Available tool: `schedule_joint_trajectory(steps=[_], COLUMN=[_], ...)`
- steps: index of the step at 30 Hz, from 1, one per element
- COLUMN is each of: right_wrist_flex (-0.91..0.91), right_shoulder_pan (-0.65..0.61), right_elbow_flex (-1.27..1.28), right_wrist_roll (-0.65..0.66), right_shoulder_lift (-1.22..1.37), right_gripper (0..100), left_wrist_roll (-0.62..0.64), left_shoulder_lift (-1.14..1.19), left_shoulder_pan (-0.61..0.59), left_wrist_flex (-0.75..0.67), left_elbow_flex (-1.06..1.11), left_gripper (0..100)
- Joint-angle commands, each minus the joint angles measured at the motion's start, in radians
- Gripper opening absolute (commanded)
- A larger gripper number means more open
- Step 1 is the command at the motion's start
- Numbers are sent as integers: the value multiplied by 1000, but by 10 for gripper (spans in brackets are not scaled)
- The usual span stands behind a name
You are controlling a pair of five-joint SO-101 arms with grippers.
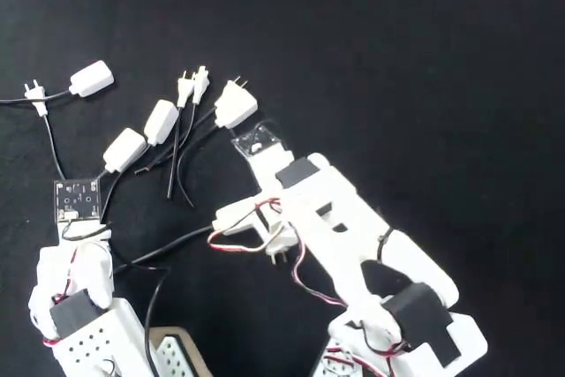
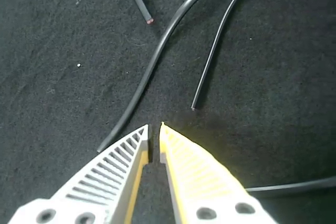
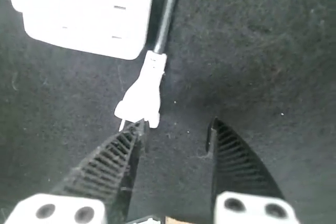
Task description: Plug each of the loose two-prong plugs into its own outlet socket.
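Here, the right gripper hovers partly open over the black table — 1 fingertip just beside a white two-prong plug, near a white outlet socket. The left gripper — closed, holding nothing — sits among black cables.

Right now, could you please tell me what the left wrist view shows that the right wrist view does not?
Left wrist view alone: the left gripper, fingers closed, over loose black wires. Right wrist view alone: the right gripper, open, one fingertip at a white two-prong plug, with a white outlet socket beyond it. Shared: the black table.
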Motion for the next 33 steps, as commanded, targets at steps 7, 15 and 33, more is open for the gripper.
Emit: schedule_joint_trajectory(steps=[7, 15, 33], right_wrist_flex=[-80, -75, -38], right_shoulder_pan=[11, -52, -195], right_elbow_flex=[-33, -145, -182], right_wrist_roll=[-60, -114, -180], right_shoulder_lift=[51, 262, 312], right_gripper=[184, 184, 184], left_wrist_roll=[-9, -9, -9], left_shoulder_lift=[-11, -11, -11], left_shoulder_pan=[10, 4, 2], left_wrist_flex=[9, 2, 2], left_elbow_flex=[18, 18, 18], left_gripper=[55, 55, 55])
